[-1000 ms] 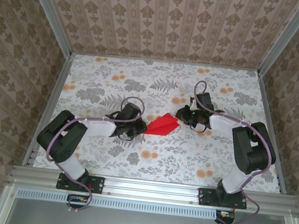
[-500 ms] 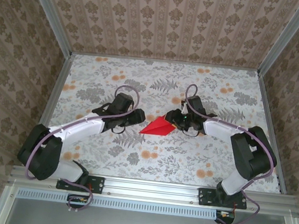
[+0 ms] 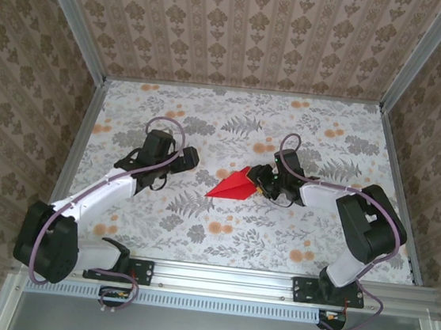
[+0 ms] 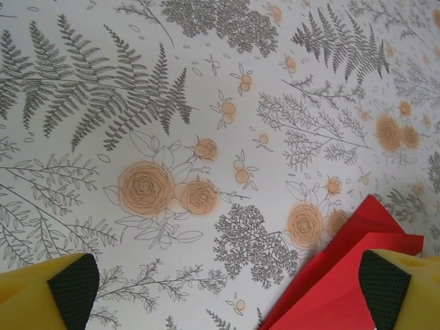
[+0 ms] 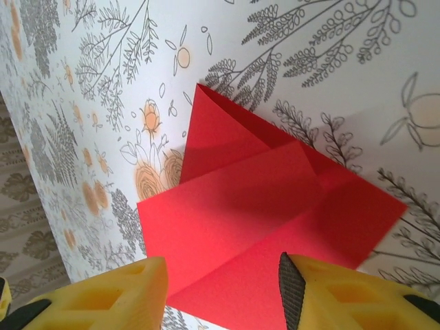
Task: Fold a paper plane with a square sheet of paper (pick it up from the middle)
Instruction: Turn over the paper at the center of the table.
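I see a thin, bright red paper dart (image 3: 234, 185) lying flat near the middle of the flower-and-fern patterned table top (image 3: 220, 237), with its layered creases facing up. Its long axis runs from 2 o'clock to 8 o'clock across the table. The broad tail sits at the 2 o'clock end, and the sharp nose points to 8 o'clock, toward the near edge on the left arm's side. The right gripper (image 3: 261, 181) is right at the tail, so the dart stretches away from it toward 8 o'clock. In the right wrist view its yellow fingers (image 5: 103, 302) stand partly apart, and the edge of the red paper dart (image 5: 261, 206) runs in between them. They pinch nothing that I can make out. The left gripper (image 3: 193, 159) hangs at about 11 o'clock from the nose, apart from the paper, and the dart lies at 4 o'clock from it. In its own wrist view the jaws are spread as wide as can be and hold nothing. One black pad (image 4: 381, 282) sits in front of a corner of the red paper dart (image 4: 330, 282), though I cannot tell whether it touches. The right arm is plainly the nearer one. I reckon a grasp at the middle has to come across that slanted axis, not along it.
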### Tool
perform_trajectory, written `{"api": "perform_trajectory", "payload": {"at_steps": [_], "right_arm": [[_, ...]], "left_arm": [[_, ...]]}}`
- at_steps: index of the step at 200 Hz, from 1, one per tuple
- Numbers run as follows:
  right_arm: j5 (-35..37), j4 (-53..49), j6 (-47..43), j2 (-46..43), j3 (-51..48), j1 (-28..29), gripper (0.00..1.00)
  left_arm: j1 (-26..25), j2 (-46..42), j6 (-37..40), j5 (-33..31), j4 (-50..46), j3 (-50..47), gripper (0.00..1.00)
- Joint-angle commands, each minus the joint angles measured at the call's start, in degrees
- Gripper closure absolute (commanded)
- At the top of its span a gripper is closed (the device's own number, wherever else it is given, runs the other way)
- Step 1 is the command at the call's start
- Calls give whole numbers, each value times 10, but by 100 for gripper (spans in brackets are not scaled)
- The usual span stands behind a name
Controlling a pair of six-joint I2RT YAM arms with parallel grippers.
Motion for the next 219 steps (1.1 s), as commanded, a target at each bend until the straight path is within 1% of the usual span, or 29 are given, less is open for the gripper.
{"api": "perform_trajectory", "payload": {"at_steps": [1,6,38,55,69,112,155,169,184,210,219], "right_arm": [[-9,31,29,27,19,0,52],[-13,37,32,32,18,1,52],[-23,55,44,45,16,0,51],[-33,79,56,55,13,1,51],[-46,120,70,65,6,1,52],[-72,181,90,94,5,5,58],[-81,220,86,104,-4,13,64],[-85,236,86,108,-9,17,66],[-87,249,87,112,-13,17,71],[-92,261,72,103,-10,16,85],[-98,264,62,95,-6,14,88]], "left_arm": [[4,-7,17,9,-17,-2,0],[20,-6,16,11,-18,-2,0],[28,-5,12,18,-22,-6,0],[32,-3,9,25,-21,-6,0],[34,-3,7,28,-18,-6,0],[40,3,2,46,-10,-7,0],[45,17,2,87,7,-8,0],[47,22,1,102,14,-8,0],[47,27,1,122,24,-10,0],[54,30,1,167,39,-14,0],[59,29,0,191,47,-17,0]]}}
